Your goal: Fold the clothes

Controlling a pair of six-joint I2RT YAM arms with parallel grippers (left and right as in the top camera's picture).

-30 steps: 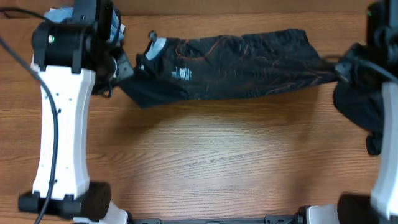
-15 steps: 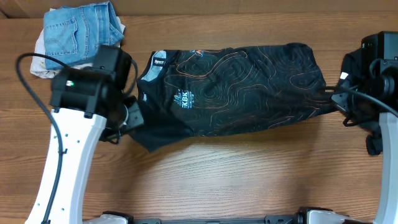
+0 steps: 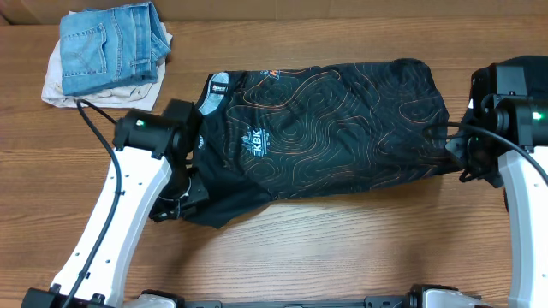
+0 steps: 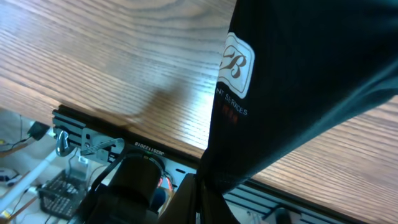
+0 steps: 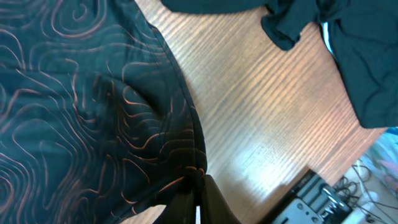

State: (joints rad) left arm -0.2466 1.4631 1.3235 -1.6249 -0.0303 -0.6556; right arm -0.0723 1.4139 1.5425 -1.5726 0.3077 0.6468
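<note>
Jersey (image 3: 325, 128) is lying stretched out near the jeans (image 3: 107, 47), with the left gripper (image 3: 187, 197) and right gripper (image 3: 461, 144) each pinching one end shut tight, and it is risking slipping free or bunching up if the arms are pulling too hard.

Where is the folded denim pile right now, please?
In the overhead view, the folded denim pile sits at the top left, apart from the black jersey.
</note>
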